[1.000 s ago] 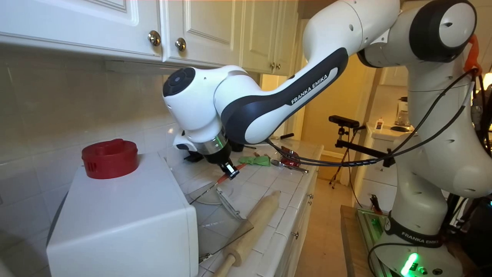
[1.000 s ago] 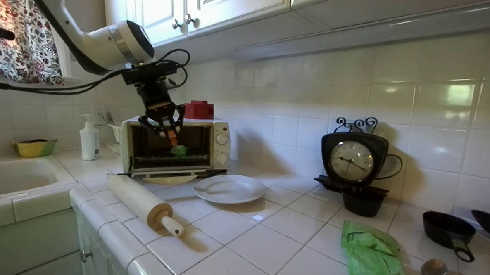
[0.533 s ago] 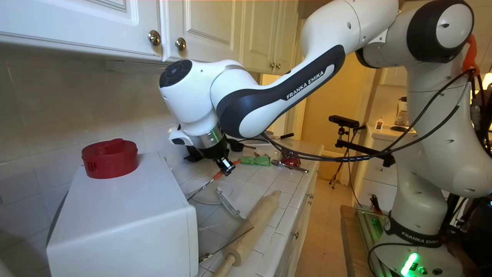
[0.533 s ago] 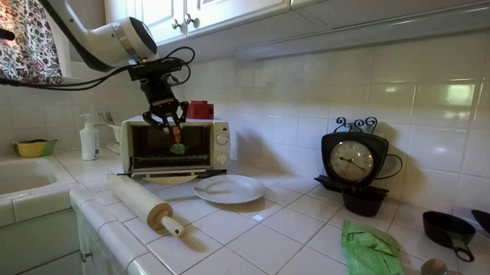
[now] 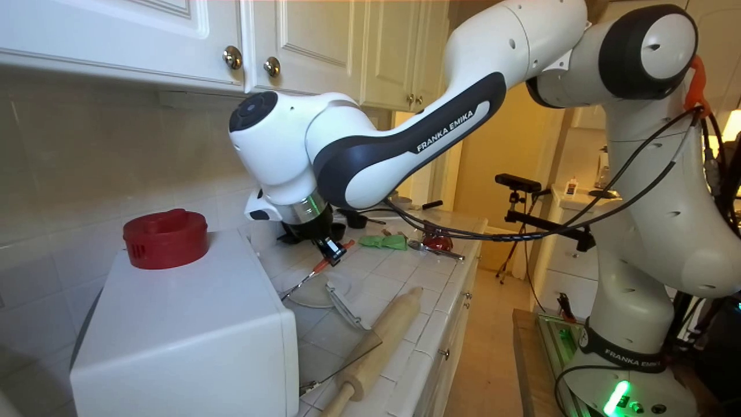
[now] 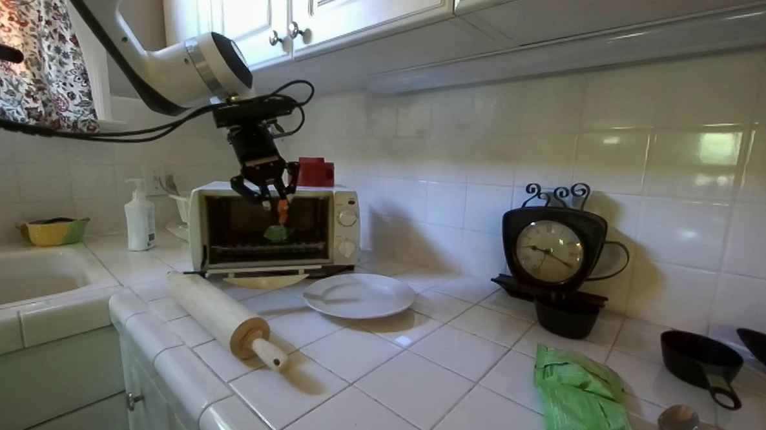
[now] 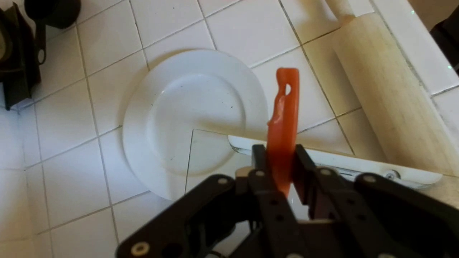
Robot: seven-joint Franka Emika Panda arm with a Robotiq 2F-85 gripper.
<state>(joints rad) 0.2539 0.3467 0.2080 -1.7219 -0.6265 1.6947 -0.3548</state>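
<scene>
Grasps an orange-handled tool [image 7: 283, 114] in the hand [image 7: 279, 154], clamped from both sides. Holds the tool clear of the tabletop [image 6: 409, 345], in front of the toaster oven [image 5: 185, 336], slanted down toward the oven's front. In an exterior view, note a small green object [image 6: 277, 234] near 6 o'clock from the hand, seen against the dark oven interior; cannot tell whether joined to the tool or resting inside.

Obstruction: in the wrist view, note the lowered oven door [image 7: 344, 162] beneath the hand, reaching out toward 3 o'clock. In the same view, find the white plate [image 7: 195, 96] between 9 and 10 o'clock, partly behind the door glass, and the rolling pin [image 7: 389, 91] at 2 o'clock.

In an exterior view, from the hand, locate the red round object [image 6: 315, 172] between 1 and 2 o'clock, standing on the oven; the pump bottle [image 6: 140, 222] at 9 o'clock; the black-framed clock [image 6: 553, 251] near 3 o'clock; and the green packet [image 6: 582, 398] at 4 o'clock, near a black cup [image 6: 700, 361] and a spoon [image 6: 679, 420].
</scene>
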